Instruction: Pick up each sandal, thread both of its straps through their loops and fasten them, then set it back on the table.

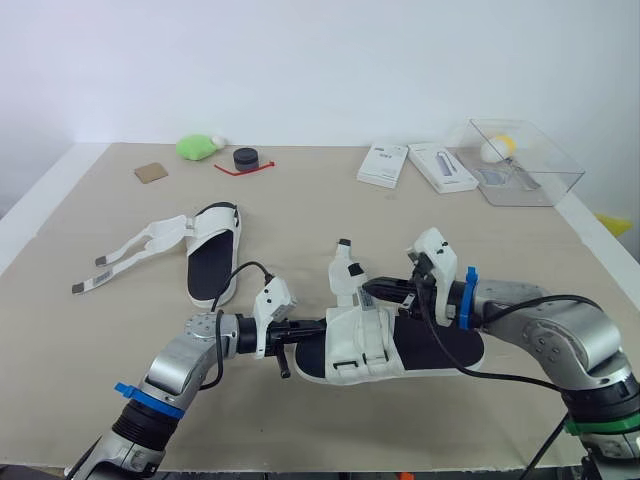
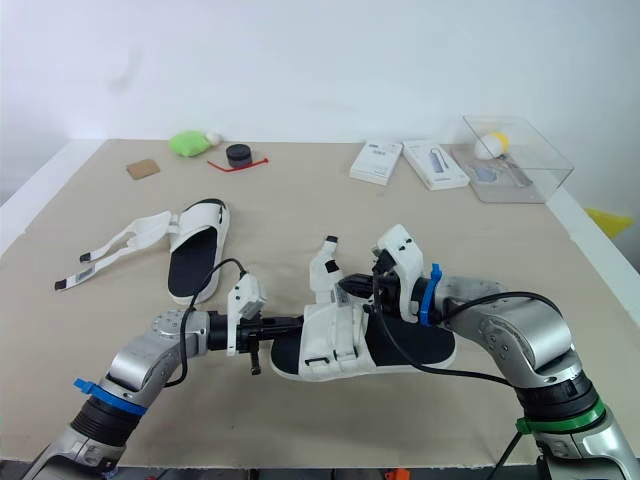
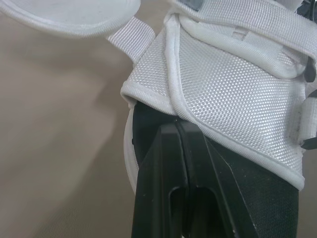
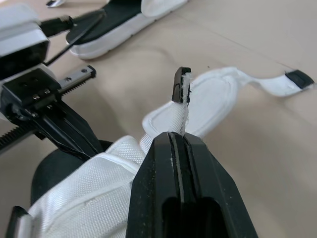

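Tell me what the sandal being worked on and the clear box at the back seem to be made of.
Sandal: upper and strap look like white woven webbing, matte, with a visible weave grid; footbed black, probably foam or rubber. Clear box: apparently rigid transparent plastic, with glossy, see-through walls.

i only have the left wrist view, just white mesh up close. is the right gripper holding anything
Observer: Yes. The right gripper is shut on a white webbing strap of the near white sandal with a black footbed, pinching it edge-on.
Operator: ok and is the other sandal done yet
Observer: No. The second white sandal lies on the beige table, farther off on the robot's left, with its two loose straps unfastened and splayed out to the side.
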